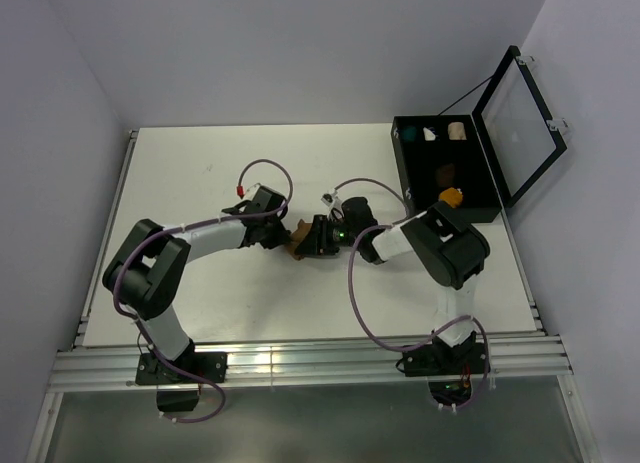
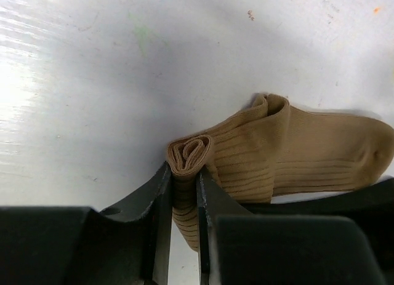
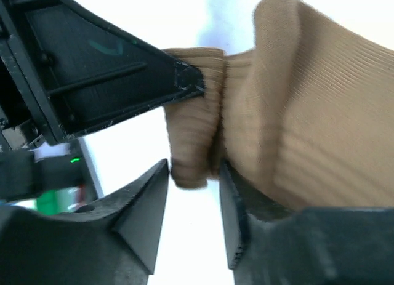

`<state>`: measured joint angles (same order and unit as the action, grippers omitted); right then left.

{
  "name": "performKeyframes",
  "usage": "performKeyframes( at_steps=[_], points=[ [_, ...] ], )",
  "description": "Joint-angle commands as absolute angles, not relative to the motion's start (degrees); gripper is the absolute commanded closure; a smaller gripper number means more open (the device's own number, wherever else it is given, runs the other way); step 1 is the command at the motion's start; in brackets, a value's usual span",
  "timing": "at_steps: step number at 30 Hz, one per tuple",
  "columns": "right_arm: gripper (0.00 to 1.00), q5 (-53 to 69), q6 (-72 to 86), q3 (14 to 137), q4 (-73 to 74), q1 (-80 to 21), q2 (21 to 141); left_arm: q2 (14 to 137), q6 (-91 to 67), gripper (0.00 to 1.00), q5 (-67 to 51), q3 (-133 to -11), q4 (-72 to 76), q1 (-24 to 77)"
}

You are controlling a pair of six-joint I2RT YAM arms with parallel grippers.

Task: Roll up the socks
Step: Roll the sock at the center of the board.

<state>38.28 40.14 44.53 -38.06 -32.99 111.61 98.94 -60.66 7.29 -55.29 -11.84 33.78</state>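
Midway across the white tabletop [image 1: 220, 173], a tan sock [image 2: 295, 156] lies partly rolled: one end coiled tight, the toe half flat. Left jaws pinch the coil; right jaws stand spread around it. A brown sock [image 1: 447, 170] and an orange sock [image 1: 451, 196] wait in the black case [image 1: 400, 183].

Black joint housings and white link tubes make up the left arm [image 1: 205, 238] and right arm [image 1: 450, 248]; purple cables [image 1: 350, 283] loop off both, and the left gripper [image 2: 183, 172] bears matte black wedge fingers.
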Motion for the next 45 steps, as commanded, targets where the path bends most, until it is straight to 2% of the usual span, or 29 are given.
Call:
performKeyframes(
  at_steps=[1,6,7,14,20,28,33,36,39,40,42,43,45],
  points=[
    [0.53,24.5,30.9,42.6,-28.0,-34.9,104.0,99.5,-56.3,0.99,9.6,-57.3,-20.6,33.8],
    [0.46,4.3,21.7,43.0,-22.2,-43.3,95.5,100.5,-54.6,1.0,9.0,-59.8,-24.3,33.8],
    [0.46,-3.0,20.4,43.5,-20.9,-45.1,94.7,100.5,-54.4,1.0,8.9,-59.9,-24.4,33.8],
    [0.44,-18.3,10.9,46.8,-20.7,-56.6,95.7,100.4,-54.4,0.99,8.4,-60.2,-25.2,33.9],
    [0.44,-21.0,8.0,50.5,-19.9,-61.3,100.2,100.6,-54.4,0.99,7.7,-60.3,-24.9,33.8],
    [0.44,-21.5,7.5,53.9,-17.8,-61.9,105.6,100.5,-54.6,1.0,7.4,-60.0,-24.5,33.9],
    [0.48,-20.3,7.7,54.3,-17.3,-62.1,108.8,100.6,-54.9,0.99,6.9,-59.9,-23.8,33.9],
    [0.53,-20.8,8.1,54.8,-16.7,-62.1,111.0,100.4,-55.1,0.99,6.2,-59.6,-23.5,33.9],
    [0.65,-22.3,8.6,55.1,-15.6,-62.0,112.4,99.8,-55.4,0.98,5.9,-59.2,-22.9,33.9],
    [0.74,-21.9,9.3,55.0,-15.3,-61.9,112.5,99.7,-55.4,0.97,5.9,-59.1,-22.7,33.8],
    [0.87,-19.4,10.3,54.3,-15.0,-60.9,112.4,98.9,-55.9,0.94,5.9,-58.5,-22.2,33.8],
    [0.98,-18.2,11.3,54.0,-15.1,-60.5,112.2,98.4,-56.2,0.91,6.1,-58.4,-21.5,33.8],
    [1.0,-13.9,12.2,52.3,-16.0,-58.4,110.7,96.9,-57.2,0.81,6.3,-57.2,-20.6,33.8]
  ],
)
